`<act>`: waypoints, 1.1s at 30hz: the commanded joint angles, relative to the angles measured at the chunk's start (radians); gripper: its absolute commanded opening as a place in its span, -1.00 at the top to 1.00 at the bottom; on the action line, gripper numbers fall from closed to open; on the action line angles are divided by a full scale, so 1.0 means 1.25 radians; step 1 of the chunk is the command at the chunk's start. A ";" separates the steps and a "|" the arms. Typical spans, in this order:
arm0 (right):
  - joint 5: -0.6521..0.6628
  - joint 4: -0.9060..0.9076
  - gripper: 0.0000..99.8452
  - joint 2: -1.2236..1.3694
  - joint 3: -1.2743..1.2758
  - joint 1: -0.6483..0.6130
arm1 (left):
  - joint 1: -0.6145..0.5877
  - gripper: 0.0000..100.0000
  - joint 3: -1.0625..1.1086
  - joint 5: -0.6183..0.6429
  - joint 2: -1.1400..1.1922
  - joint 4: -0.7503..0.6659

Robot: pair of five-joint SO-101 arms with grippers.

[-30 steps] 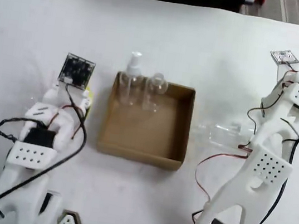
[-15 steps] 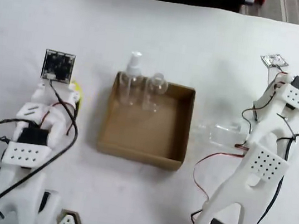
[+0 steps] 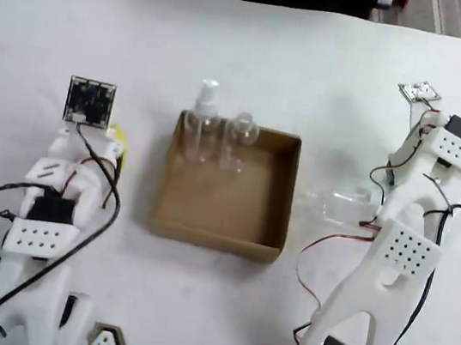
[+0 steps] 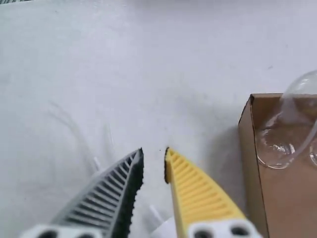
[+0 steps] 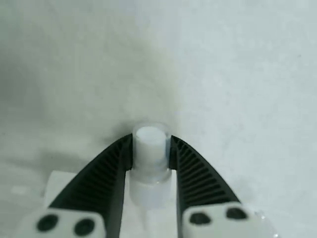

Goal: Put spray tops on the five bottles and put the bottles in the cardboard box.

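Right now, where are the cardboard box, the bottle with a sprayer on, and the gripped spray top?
cardboard box [image 3: 216, 238]: high view, its near wall.
capped bottle [image 3: 202, 129]: high view, its clear body.
gripped spray top [image 5: 150, 141]: right wrist view, its white tip.

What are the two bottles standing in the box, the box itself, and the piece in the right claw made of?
The bottles look like clear glossy plastic, since the box shows through them; glass can't be ruled out. The box is matte brown cardboard with folded walls. The spray top pinched in the right claw looks like smooth opaque white plastic, seemingly under a clear cap.
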 commanded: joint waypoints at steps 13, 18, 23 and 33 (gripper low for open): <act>-0.176 0.143 0.97 -0.051 -0.450 -0.066 | -0.002 0.84 -0.006 0.005 0.006 -0.041; -0.250 0.147 0.97 -0.085 -0.430 -0.104 | -0.001 0.84 -0.006 0.005 0.006 -0.043; -0.344 0.147 0.97 -0.122 -0.435 -0.126 | -0.006 0.84 -0.006 0.005 0.006 -0.043; -0.296 0.137 0.97 -0.233 -0.438 0.029 | -0.004 0.84 0.017 0.004 0.001 -0.074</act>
